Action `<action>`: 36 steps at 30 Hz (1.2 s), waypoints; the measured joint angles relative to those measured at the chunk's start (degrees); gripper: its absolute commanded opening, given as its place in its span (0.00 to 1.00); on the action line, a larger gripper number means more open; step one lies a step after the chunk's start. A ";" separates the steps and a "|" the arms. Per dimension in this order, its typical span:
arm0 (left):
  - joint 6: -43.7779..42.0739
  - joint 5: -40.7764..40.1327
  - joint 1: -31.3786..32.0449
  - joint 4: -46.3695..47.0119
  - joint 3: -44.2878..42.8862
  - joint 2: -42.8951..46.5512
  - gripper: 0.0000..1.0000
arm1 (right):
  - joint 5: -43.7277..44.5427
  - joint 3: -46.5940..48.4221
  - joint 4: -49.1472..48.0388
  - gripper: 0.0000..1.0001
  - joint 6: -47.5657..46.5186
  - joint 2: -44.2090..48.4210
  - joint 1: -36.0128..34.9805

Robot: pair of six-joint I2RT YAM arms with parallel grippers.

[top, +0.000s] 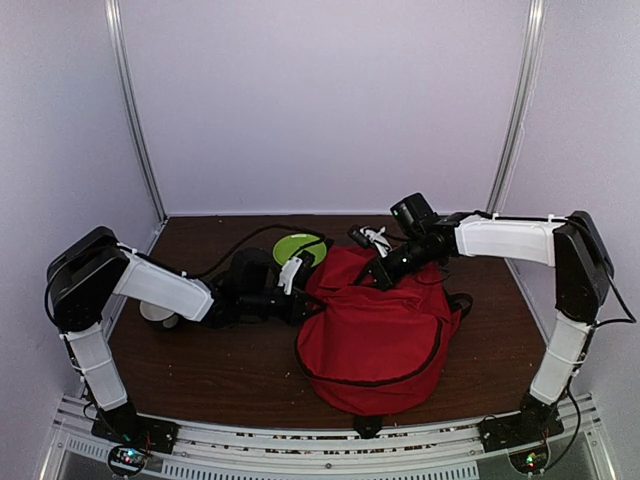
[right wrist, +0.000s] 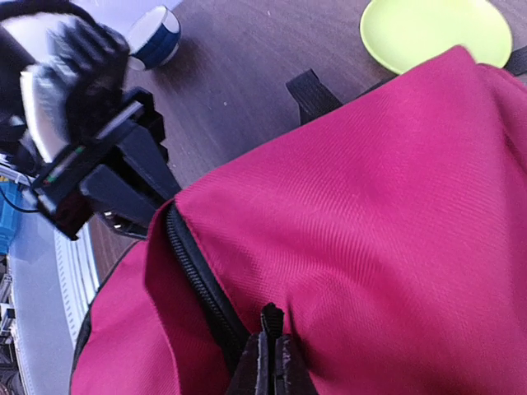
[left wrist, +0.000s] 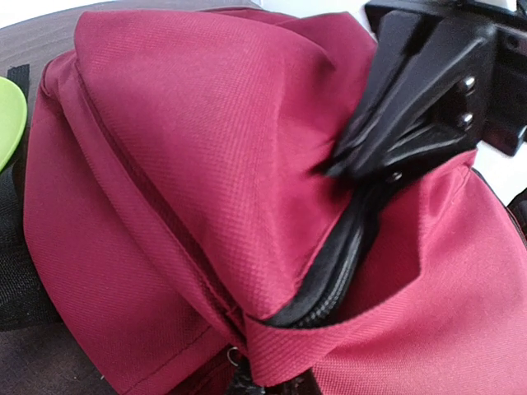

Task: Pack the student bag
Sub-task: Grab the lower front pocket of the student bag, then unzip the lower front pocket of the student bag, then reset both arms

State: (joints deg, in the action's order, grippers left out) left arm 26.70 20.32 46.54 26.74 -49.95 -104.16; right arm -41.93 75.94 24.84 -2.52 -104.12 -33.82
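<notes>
Red fabric dominated every view: the student bag [top: 375, 330] lay slumped on the dark wooden tabletop [top: 220, 360], right of the middle and reaching almost to the near edge. Its black zipper [left wrist: 329, 276] showed as a curved, partly parted seam along the side facing the far edge. The right pincer [right wrist: 272, 354] was clenched on the bag beside that zipper, its fingers pressed together with cloth bunched around them. The left pincer [top: 300, 293] met the bag's left rim and seemed clenched on a fold of fabric drawn up toward its wrist camera, though its fingertips were barely visible there. A lime-green plate [top: 297, 245] sat just beyond the bag toward the far edge, and a blue-and-white cup [right wrist: 155, 37] stood nearer the left edge, both outside the bag. Judging from this, the step in hand was opening the bag: the left arm held the bag at one end of the zipper while the right drew the zipper open, and nothing looked packed yet. The next move probably called for releasing both holds. The loose cloth could slip or simply bunch up instead of opening.
</notes>
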 measured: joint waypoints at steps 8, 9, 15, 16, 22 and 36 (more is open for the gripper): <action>0.00 -1.55 0.22 -0.31 0.00 0.28 0.00 | -1.33 -7.54 -2.71 0.00 0.04 12.33 2.99; 0.00 -1.77 0.28 -0.31 0.00 0.35 0.00 | -1.42 -8.09 -2.80 0.00 -0.15 13.35 3.15; -0.02 -3.56 0.55 -1.79 0.00 1.05 0.00 | -1.49 -10.93 -2.10 0.00 -2.12 15.41 5.38; -0.04 -4.02 0.59 -2.27 0.00 1.38 0.00 | -1.38 -11.58 -1.70 0.00 -2.47 15.78 6.21; -0.57 -6.56 0.83 -4.46 0.07 3.21 0.00 | -1.01 -14.82 1.73 0.00 -5.27 20.11 12.09; -4.13 -10.47 0.33 -10.69 0.61 8.61 0.43 | -3.52 -13.86 4.37 0.49 -7.69 25.51 18.38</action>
State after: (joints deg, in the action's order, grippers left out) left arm 22.57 9.85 46.87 16.05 -49.34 -95.55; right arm -45.45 62.08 29.21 -10.22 -78.61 -15.44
